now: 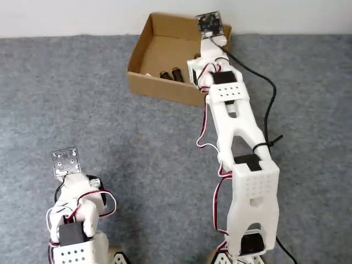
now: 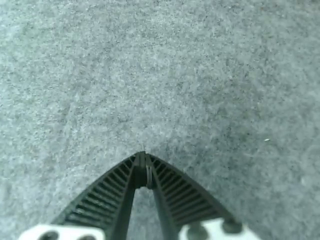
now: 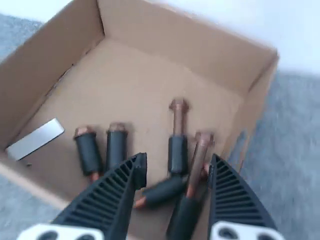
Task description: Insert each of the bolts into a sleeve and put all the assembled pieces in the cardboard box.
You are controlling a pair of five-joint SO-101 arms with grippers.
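The cardboard box (image 3: 150, 30) lies under my right gripper (image 3: 178, 159), which is part open well above its floor. Several assembled pieces, copper bolts in black sleeves, rest inside: two side by side (image 3: 102, 147), one upright-looking piece (image 3: 177, 145), one lying crosswise (image 3: 162, 192), and one leaning piece (image 3: 192, 195) between the open fingers, not clamped. In the high view the box (image 1: 151, 38) sits at the back with dark sleeves (image 1: 170, 74) by its near wall, and the right arm (image 1: 228, 104) stretches to it. My left gripper (image 2: 143, 159) is shut on nothing, over bare carpet.
A pale flat strip (image 3: 35, 140) lies in a corner of the box. Grey carpet (image 1: 137, 165) covers the table. The left arm (image 1: 74, 209) stays folded at the front left, far from the box. A black cable (image 1: 269, 104) runs beside the right arm.
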